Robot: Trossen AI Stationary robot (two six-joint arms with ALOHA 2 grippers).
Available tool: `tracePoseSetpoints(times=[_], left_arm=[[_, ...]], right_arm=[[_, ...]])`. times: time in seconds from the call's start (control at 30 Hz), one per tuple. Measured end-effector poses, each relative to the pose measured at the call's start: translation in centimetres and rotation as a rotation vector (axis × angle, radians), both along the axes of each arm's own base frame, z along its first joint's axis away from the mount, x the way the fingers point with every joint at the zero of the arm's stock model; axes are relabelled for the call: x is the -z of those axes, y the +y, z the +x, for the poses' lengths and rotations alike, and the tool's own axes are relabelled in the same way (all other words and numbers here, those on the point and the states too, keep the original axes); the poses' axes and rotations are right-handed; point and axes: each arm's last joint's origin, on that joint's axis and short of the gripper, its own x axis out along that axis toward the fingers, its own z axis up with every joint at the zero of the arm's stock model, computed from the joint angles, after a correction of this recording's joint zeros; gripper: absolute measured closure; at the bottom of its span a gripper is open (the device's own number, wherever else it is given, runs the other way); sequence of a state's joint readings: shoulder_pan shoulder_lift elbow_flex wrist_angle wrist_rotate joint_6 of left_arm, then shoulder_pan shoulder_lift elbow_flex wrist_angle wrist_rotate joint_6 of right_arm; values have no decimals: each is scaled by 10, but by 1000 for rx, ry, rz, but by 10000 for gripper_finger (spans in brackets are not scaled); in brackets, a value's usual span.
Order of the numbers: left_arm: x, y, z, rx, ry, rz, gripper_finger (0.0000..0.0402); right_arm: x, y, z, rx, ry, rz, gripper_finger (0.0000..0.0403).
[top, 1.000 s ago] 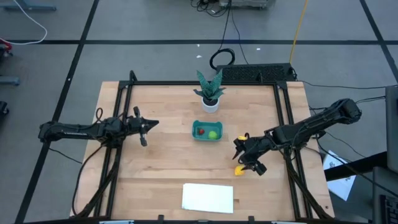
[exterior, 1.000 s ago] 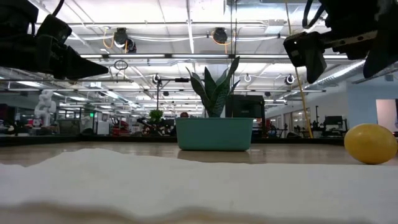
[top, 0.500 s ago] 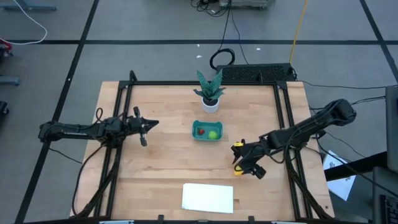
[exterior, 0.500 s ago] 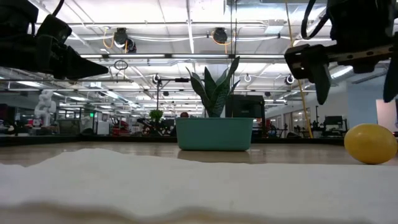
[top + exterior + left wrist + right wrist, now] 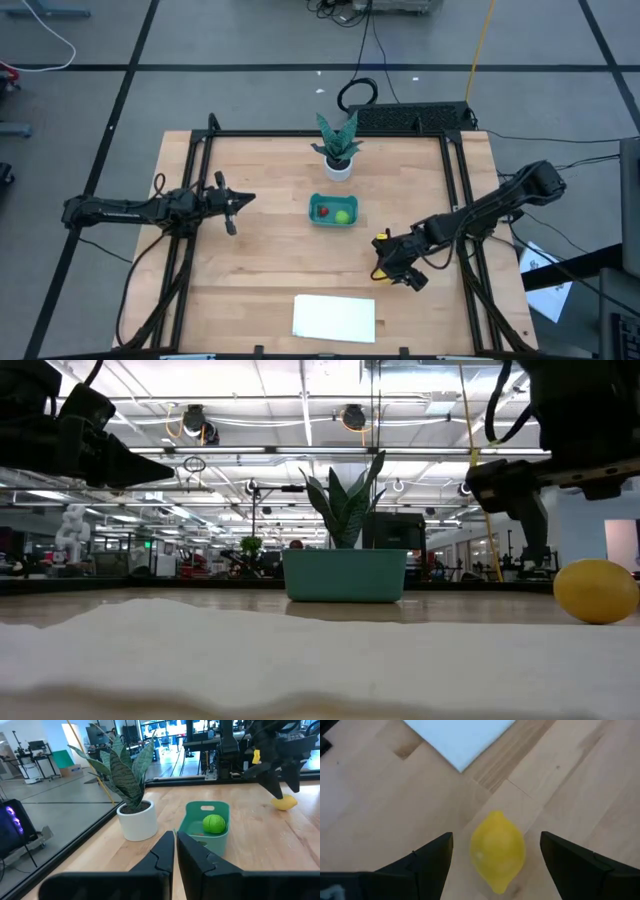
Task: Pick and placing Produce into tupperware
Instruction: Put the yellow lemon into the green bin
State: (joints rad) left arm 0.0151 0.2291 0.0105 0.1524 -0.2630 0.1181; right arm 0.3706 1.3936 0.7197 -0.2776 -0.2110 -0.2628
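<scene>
The yellow lemon [image 5: 497,851] lies on the wood near the table's right side [image 5: 381,273] [image 5: 596,590]. My right gripper [image 5: 496,840] [image 5: 392,262] is open and hangs just above the lemon, one finger on either side of it, with a gap on both sides. The teal tupperware [image 5: 333,211] [image 5: 345,575] [image 5: 194,820] stands at the table's middle and holds the lime-green fruit [image 5: 341,214] [image 5: 214,823] and the red one [image 5: 322,211]. My left gripper [image 5: 232,205] [image 5: 175,851] is shut and waits left of the tupperware.
A potted plant in a white pot [image 5: 337,152] [image 5: 138,820] stands beyond the tupperware toward the far edge. A flat white sheet [image 5: 334,317] [image 5: 460,740] lies by the near edge, left of the lemon. Bare wood lies between the lemon and the tupperware.
My right gripper has come down over the lemon and drifted a little toward the near edge, staying open. The lemon, the tupperware and the left arm have kept still.
</scene>
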Motion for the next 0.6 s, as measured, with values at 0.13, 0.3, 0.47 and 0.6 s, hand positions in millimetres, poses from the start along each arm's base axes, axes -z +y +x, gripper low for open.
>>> tracePoseSetpoints(times=[0.13, 0.3, 0.47, 0.6], left_arm=[[0, 0, 0, 0, 0, -1, 376], [0, 0, 0, 0, -1, -4, 376], [0, 0, 0, 1, 0, -4, 376], [0, 0, 0, 1, 1, -4, 376]], right_arm=[[6, 1, 2, -7, 14, -18, 96], [17, 2, 5, -12, 46, -32, 94], [26, 2, 7, -24, 74, -50, 94], [28, 2, 7, -19, 73, -72, 94]])
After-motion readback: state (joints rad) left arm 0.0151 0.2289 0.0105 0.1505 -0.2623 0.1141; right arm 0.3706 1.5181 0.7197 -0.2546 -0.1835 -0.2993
